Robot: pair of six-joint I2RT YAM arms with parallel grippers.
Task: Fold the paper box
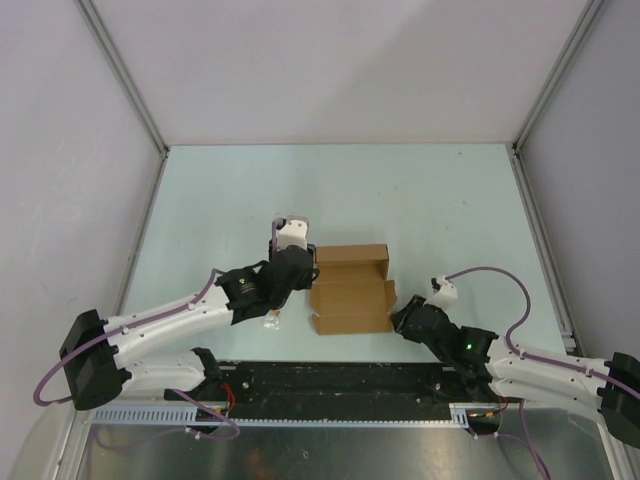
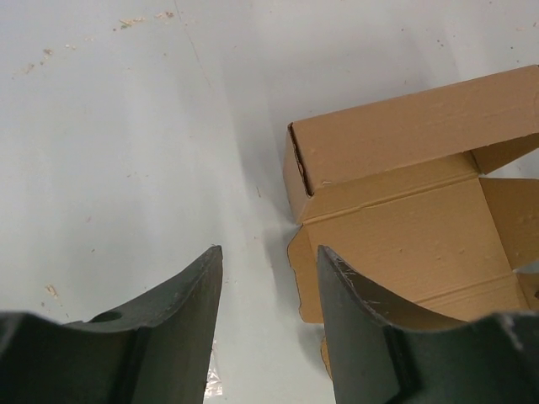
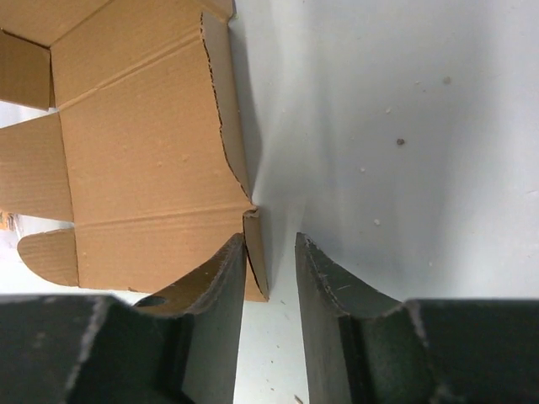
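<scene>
Sitting on a pale table (image 1: 450, 200) (grey walls (image 1: 340, 70) around): the paper box (image 1: 350, 290).

Left arm (image 1: 170, 320) stretches in from the near left toward the middle, wrist tipped down. The left gripper (image 2: 269, 261) points at the surface with its jaws parted roughly halfway. Right arm (image 1: 540, 365) comes in low from the near right. The right gripper (image 3: 269, 244) has its jaws way closer together, just a slim gap showing.

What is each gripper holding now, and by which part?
Nothing is clamped yet. The right gripper straddles a corner flap of the paper box, with a gap showing; the left gripper is open beside it.
</scene>
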